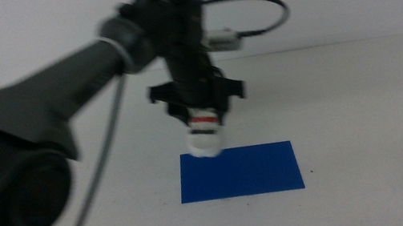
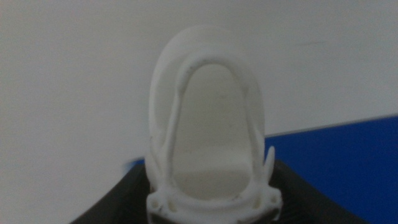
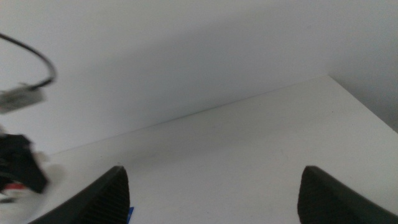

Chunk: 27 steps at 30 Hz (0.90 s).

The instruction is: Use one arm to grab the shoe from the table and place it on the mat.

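My left gripper (image 1: 200,112) on the dark grey arm (image 1: 58,79) is shut on the white shoe (image 1: 205,138). It holds the shoe roughly level over the back left corner of the blue mat (image 1: 247,172); I cannot tell whether the shoe touches it. In the left wrist view the shoe (image 2: 208,137) fills the space between the jaws of my left gripper (image 2: 208,208), with the mat (image 2: 336,168) beside it. My right gripper (image 3: 214,193) is open and empty, out of the middle view.
The white table (image 1: 362,104) lies bare around the mat. A black cable (image 1: 266,5) loops behind the left wrist. The right wrist view shows the left gripper (image 3: 18,165) far off and the table's far edge (image 3: 249,99).
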Available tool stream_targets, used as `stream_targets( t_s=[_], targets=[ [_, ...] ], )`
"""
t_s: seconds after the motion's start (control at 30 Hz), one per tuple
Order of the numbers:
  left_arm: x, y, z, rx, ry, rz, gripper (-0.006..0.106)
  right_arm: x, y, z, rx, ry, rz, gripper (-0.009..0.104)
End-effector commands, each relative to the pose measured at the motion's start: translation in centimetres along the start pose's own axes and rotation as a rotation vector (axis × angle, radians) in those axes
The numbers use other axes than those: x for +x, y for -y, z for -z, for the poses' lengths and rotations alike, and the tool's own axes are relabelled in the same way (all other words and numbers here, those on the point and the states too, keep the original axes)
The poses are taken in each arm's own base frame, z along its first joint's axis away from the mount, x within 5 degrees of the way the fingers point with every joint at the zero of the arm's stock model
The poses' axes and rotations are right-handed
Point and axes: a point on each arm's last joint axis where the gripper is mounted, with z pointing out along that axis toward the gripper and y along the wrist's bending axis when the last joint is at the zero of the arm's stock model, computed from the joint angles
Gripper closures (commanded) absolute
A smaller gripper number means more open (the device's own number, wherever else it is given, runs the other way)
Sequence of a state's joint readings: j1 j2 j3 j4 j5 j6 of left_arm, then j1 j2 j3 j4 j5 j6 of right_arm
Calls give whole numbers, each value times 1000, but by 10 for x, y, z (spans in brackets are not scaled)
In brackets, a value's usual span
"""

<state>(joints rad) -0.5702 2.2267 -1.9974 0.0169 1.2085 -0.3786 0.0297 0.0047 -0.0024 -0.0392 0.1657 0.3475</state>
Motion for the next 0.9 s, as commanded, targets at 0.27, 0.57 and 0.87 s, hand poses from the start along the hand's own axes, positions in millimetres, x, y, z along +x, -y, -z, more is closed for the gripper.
stream_targets(
  t_s=[0.27, 0.57, 0.87],
  targets=[
    [6, 43, -17, 59, -32, -3, 102, 0, 0, 0, -4, 10, 13, 16],
    [9, 49, -17, 126, -36, -375, 102, 0, 0, 0, -4, 10, 13, 16],
    [13, 51, -20, 185, 16, -1280, 102, 0, 0, 0, -4, 10, 13, 16]
  ],
)
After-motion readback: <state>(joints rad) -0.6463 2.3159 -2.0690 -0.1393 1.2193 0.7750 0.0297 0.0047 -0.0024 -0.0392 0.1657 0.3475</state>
